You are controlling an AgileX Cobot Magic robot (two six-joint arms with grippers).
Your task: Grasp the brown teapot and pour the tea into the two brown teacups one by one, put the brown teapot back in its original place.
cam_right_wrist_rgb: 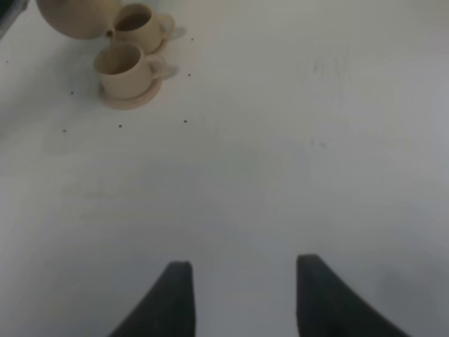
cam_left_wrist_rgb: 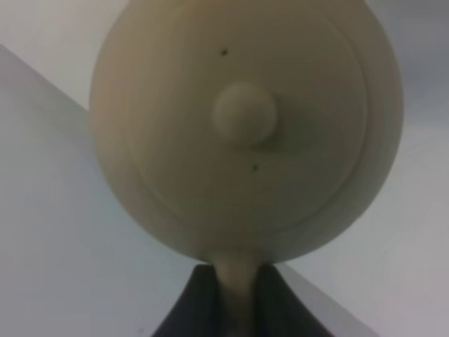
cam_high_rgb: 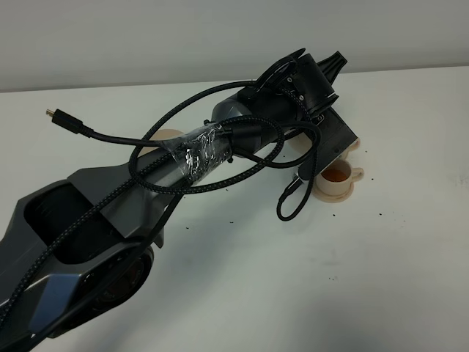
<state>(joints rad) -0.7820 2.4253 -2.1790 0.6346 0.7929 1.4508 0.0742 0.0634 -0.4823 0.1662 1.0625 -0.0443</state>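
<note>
The brown teapot fills the left wrist view, lid knob toward the camera. My left gripper is shut on its handle. In the high view my left wrist reaches across to the right and hides the teapot. In the right wrist view the teapot is tilted with its spout at the farther teacup. The nearer teacup stands beside it on its saucer. The high view shows one teacup holding brown tea; the other is mostly hidden behind the wrist. My right gripper is open and empty over bare table.
A flat tan saucer lies partly behind the left arm. A loose cable plug sticks out at the left. Small dark specks dot the white table around the cups.
</note>
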